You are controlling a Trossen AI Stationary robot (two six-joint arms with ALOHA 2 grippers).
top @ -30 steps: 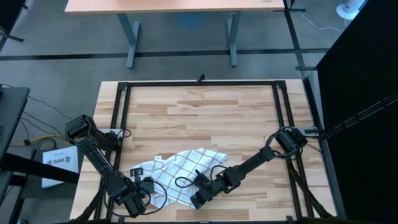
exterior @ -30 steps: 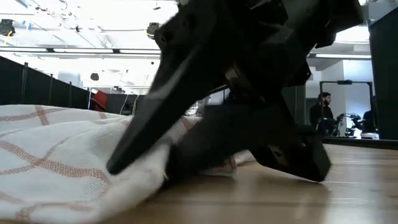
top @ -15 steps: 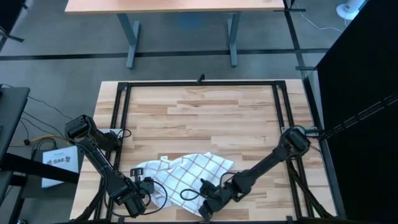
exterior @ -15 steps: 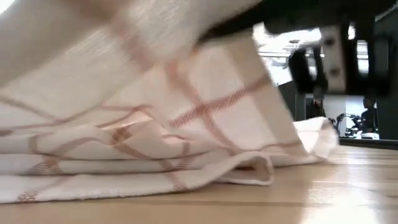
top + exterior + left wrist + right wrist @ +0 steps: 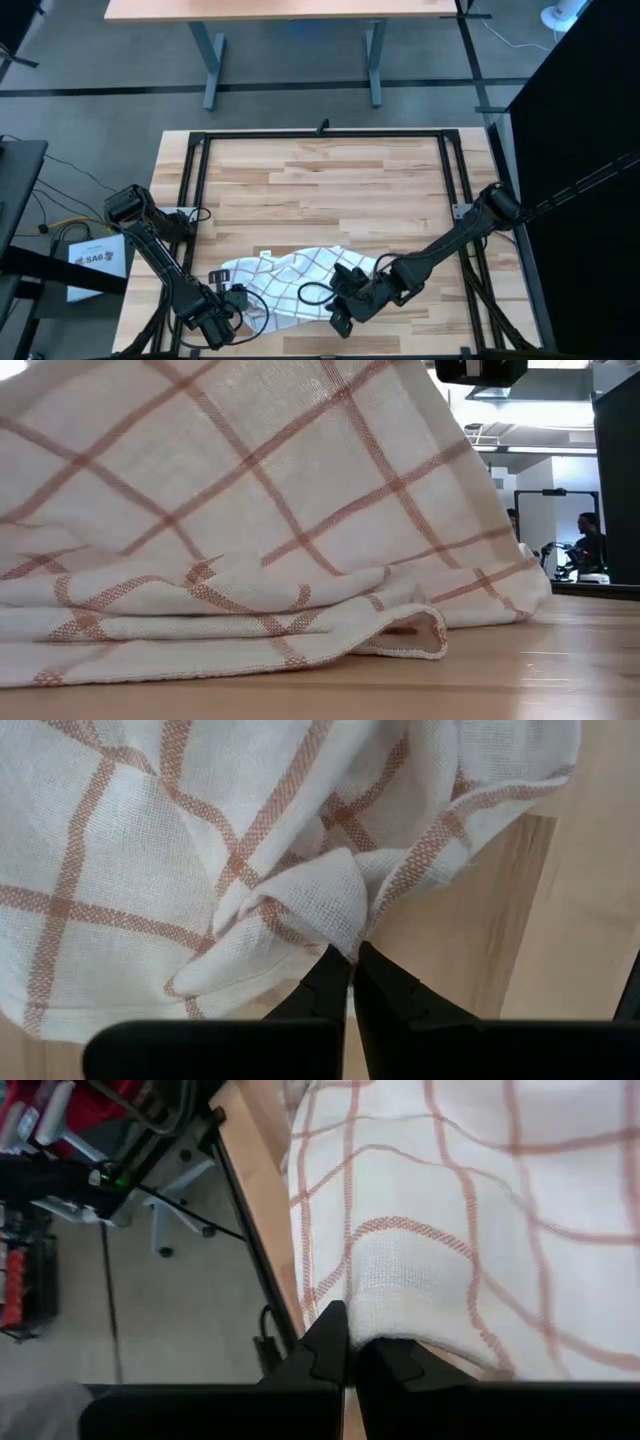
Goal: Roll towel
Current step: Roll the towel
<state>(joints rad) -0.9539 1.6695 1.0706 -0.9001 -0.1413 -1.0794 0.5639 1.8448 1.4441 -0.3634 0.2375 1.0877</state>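
Where the table's [image 5: 320, 180] near edge runs, I see my left pincer down and my right one raised at the towel [image 5: 290, 285], which lies crumpled near that front edge, left of centre. My left pincer [image 5: 352, 960] is clenched on a bunched corner of the cloth, fingertips pressed together with the fabric puckering out from between them. My right pincer [image 5: 348, 1342] is likewise pinched tight on a folded edge, close to the table's rim. From table height the towel fills nearly everything: stacked folds at the bottom, a lifted sheet above, so both arms are hidden apart from a dark sliver at the top. Far behind, a person [image 5: 583, 545] stands in the room, partly cut off by the towel's edge.
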